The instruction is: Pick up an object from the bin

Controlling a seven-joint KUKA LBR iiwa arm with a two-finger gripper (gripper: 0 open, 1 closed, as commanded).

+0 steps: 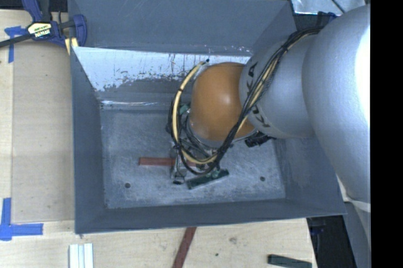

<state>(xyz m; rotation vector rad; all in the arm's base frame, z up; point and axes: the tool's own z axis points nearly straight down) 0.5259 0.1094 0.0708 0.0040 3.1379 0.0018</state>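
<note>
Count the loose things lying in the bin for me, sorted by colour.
Reddish-brown stick: 1
Dark green piece: 1
Total in sight: 2

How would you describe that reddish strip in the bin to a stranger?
Find the grey metal bin, then its floor below-left of the arm's orange cover. A flat reddish-brown strip lies there; the dark green piece near it is darker and further right.

The orange cover (217,100) and cables (178,111) hide most of the gripper (181,177). The right end of the brown strip (156,161) disappears behind it. The dark green thing (211,177) alongside is too small to identify.
</note>
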